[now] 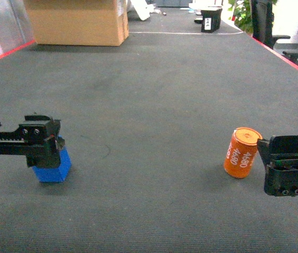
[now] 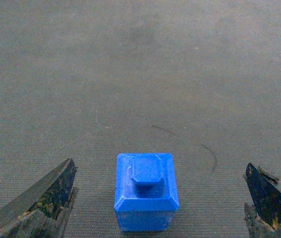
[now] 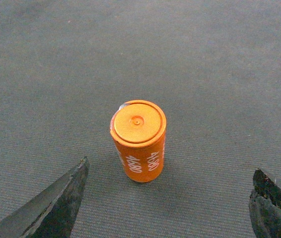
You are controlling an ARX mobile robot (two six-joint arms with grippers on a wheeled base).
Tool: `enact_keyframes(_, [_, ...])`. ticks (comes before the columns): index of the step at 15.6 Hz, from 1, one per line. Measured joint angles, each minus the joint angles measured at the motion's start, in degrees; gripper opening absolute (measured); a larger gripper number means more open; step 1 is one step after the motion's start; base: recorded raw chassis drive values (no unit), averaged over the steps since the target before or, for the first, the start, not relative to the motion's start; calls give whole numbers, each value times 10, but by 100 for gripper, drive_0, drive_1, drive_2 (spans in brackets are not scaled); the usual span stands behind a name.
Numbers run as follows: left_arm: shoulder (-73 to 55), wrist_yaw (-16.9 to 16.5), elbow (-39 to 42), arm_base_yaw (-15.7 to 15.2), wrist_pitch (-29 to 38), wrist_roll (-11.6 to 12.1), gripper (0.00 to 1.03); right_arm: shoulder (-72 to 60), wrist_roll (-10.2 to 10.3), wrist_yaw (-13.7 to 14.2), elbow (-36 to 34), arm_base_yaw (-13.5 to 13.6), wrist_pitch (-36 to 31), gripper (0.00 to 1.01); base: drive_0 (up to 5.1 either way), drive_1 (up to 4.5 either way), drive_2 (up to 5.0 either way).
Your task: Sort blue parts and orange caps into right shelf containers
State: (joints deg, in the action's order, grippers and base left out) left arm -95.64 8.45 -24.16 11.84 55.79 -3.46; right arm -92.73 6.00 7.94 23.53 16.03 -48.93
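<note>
On the dark grey felt-like tabletop (image 1: 154,95), the left end effector (image 2: 160,203) stands wide open around a small blue plastic block (image 2: 146,191), its stubby octagonal knob facing up; neither finger touches it. The right end effector (image 3: 175,203) also gapes wide, empty, near an upright orange plastic cylinder cap (image 3: 139,140) printed "4680", long axis vertical. Far back sits a brown cardboard box (image 1: 78,21).

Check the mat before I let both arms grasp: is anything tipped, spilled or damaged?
Nothing tipped or spilled: the blue part and orange cap both stand upright on the dark mat. Only oddities: a thin curved scuff mark beyond the blue part, and frayed-looking tips on the left gripper.
</note>
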Motion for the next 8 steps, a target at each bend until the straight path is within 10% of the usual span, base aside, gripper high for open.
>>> enact_keyframes(8, [-155, -23, -67, -22, 18, 7, 98, -131, 0, 1, 84, 2, 2, 98, 0, 0, 0])
